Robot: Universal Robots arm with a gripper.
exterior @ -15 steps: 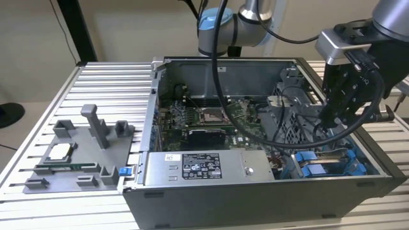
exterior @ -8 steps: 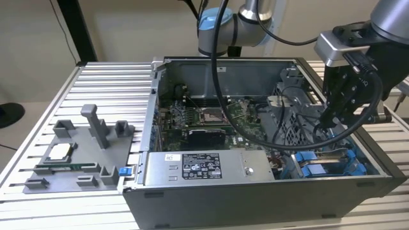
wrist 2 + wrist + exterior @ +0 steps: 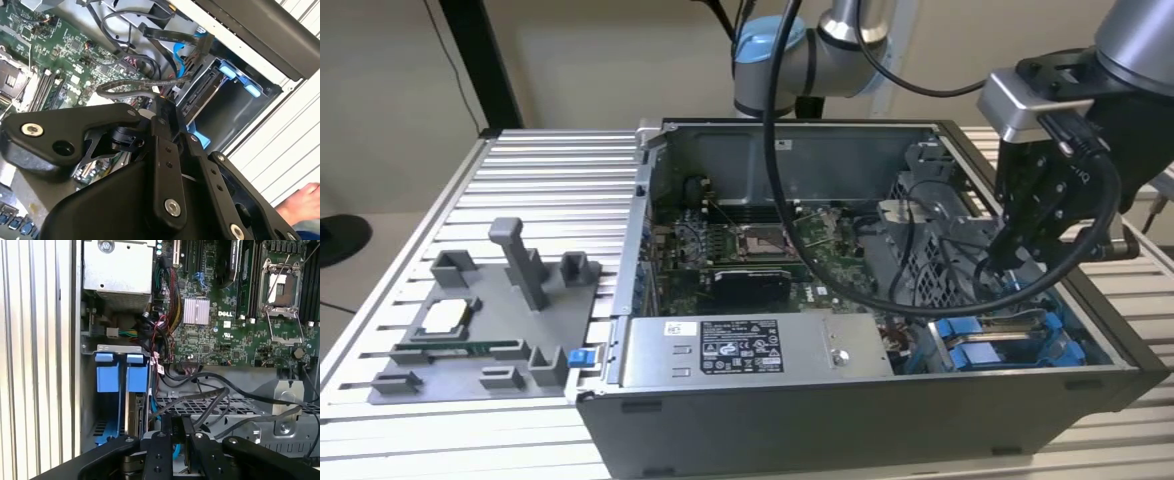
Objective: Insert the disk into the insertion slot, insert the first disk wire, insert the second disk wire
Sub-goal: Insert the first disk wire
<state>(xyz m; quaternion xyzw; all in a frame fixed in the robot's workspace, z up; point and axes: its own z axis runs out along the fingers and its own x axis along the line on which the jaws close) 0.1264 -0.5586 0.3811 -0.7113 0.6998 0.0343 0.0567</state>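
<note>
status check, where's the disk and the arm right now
End effector hovering at the slot. Disk sits inside it. Black cables strung close alongside.

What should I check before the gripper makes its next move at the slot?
1. Disk in slot: ok, it sits inside.
2. Gripper close to disk: ok.
3. Anything held in gripper: cannot tell.
4. Black cables clear of gripper: not ok, they cross beside it.
5. Person clear: not ok, a hand, it seems, is near the table.
</note>
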